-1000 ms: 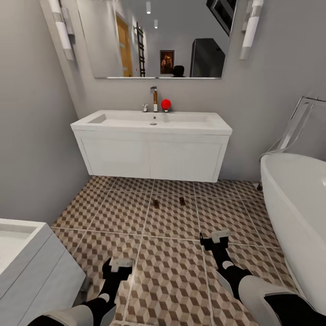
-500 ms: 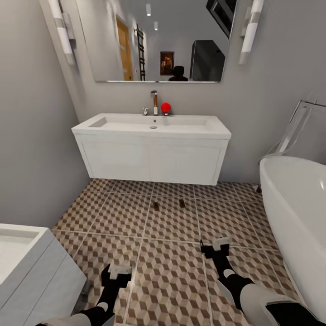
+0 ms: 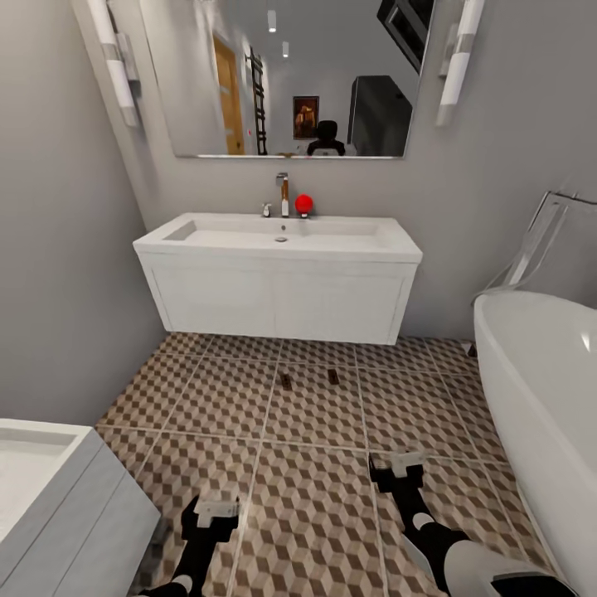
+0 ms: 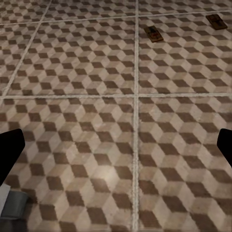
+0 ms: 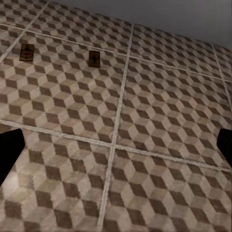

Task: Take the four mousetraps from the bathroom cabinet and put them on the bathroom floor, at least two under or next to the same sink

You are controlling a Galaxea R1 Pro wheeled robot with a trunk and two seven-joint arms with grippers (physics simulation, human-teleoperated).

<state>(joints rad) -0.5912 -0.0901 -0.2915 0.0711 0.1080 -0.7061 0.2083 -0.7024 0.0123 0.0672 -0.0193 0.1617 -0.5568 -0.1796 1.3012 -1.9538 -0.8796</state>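
Two mousetraps (image 3: pixel 286 381) (image 3: pixel 333 376) lie flat on the cube-patterned bathroom floor (image 3: pixel 315 514), just in front of the white wall-hung sink (image 3: pixel 282 290). In the left wrist view these mousetraps (image 4: pixel 153 33) (image 4: pixel 216 21) sit far ahead of the fingers (image 4: pixel 9 150). The right wrist view has the same mousetraps (image 5: pixel 26 52) (image 5: pixel 94 58) near a grout line. My left gripper (image 3: pixel 214 510) and right gripper (image 3: pixel 396 468) hover low over the tiles, both open and empty. The cabinet is out of view.
A big white tub (image 3: pixel 539 398) fills the right side. A white boxy unit (image 3: pixel 58 506) with a recessed top stands at the lower left, close to my left arm. A tap (image 3: pixel 283 189) and red ball (image 3: pixel 303 204) sit on the sink under a mirror (image 3: pixel 290 75).
The whole view has shifted: the camera has risen. Both grippers sit lower in the picture. The two mousetraps lie where they were.
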